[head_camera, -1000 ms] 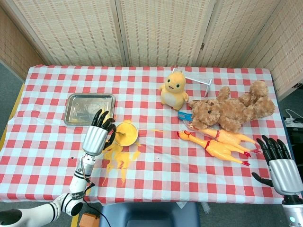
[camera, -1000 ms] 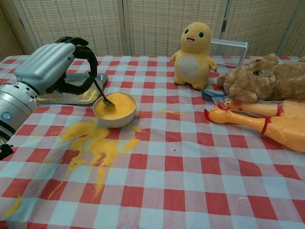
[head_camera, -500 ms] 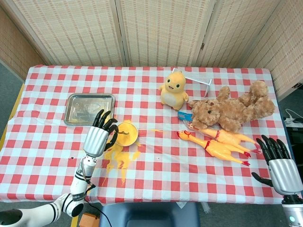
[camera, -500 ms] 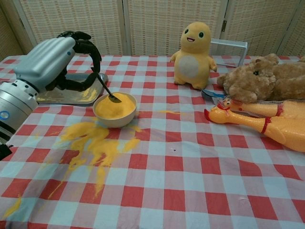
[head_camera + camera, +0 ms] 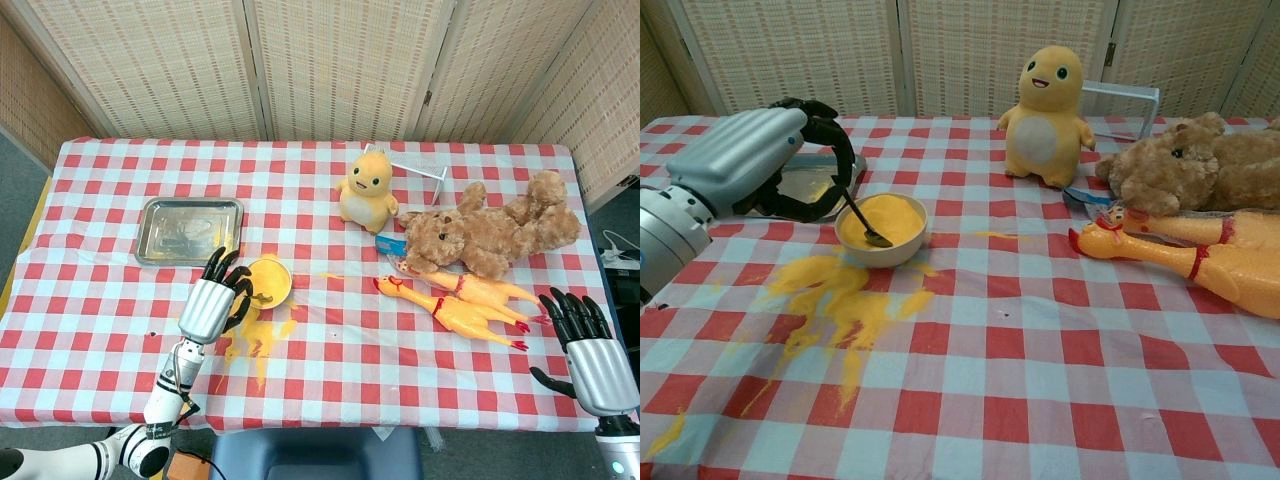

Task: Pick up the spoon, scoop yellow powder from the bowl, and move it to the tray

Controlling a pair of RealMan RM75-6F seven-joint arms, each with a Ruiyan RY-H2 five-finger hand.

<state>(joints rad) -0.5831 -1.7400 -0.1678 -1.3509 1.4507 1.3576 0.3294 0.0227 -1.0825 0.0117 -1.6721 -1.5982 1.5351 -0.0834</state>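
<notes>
My left hand (image 5: 745,165) pinches the thin dark spoon (image 5: 864,222) by its handle, beside the left of the white bowl (image 5: 890,254). The spoon slants down into the bowl, its tip lying in the yellow powder (image 5: 885,217) near the front rim. In the head view the left hand (image 5: 213,305) sits just left of the bowl (image 5: 290,283). The steel tray (image 5: 186,228) lies behind it, and in the chest view the tray (image 5: 808,182) is partly hidden by my fingers. My right hand (image 5: 590,350) hangs off the table's right front corner, fingers apart and empty.
Spilled yellow powder (image 5: 840,300) spreads over the checked cloth in front of the bowl. A yellow plush toy (image 5: 1045,100), a brown teddy bear (image 5: 1200,160) and rubber chickens (image 5: 1200,262) fill the right side. A small wire rack (image 5: 420,165) stands behind the plush.
My left hand has come down and toward the table's front. The spoon tip has swung from the bowl's far side to its near side and dipped into the powder. The right hand barely moved.
</notes>
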